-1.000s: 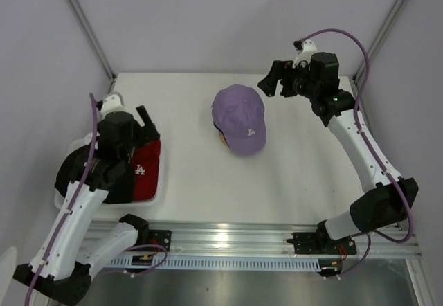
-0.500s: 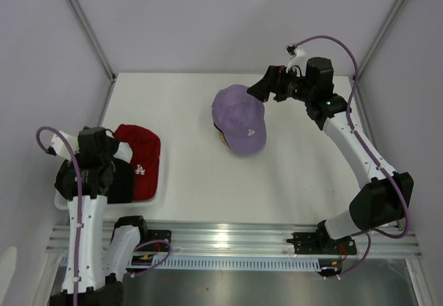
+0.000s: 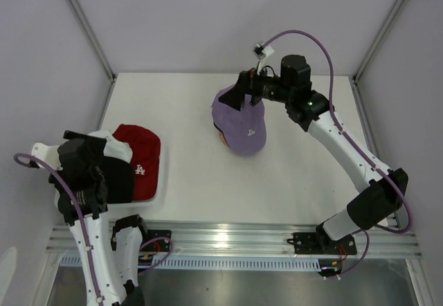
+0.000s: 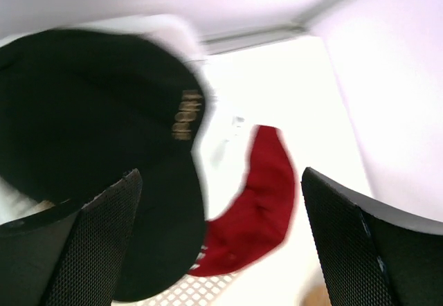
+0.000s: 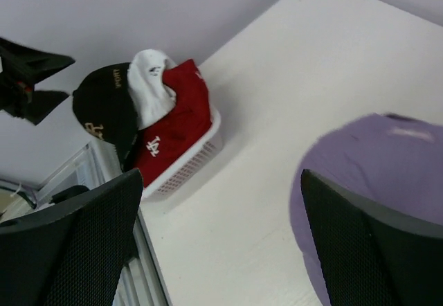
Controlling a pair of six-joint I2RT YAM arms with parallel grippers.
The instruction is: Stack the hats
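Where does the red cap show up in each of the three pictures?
Top external: the red hat sits at the middle left.
Left wrist: it is at lower centre, partly blurred.
Right wrist: it is at upper left.
Shared landmark: the white mesh basket that the hat lies in, whose mesh also shows along the left wrist view's bottom edge.

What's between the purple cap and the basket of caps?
Nothing: the top view shows only bare table between the purple cap and the basket.
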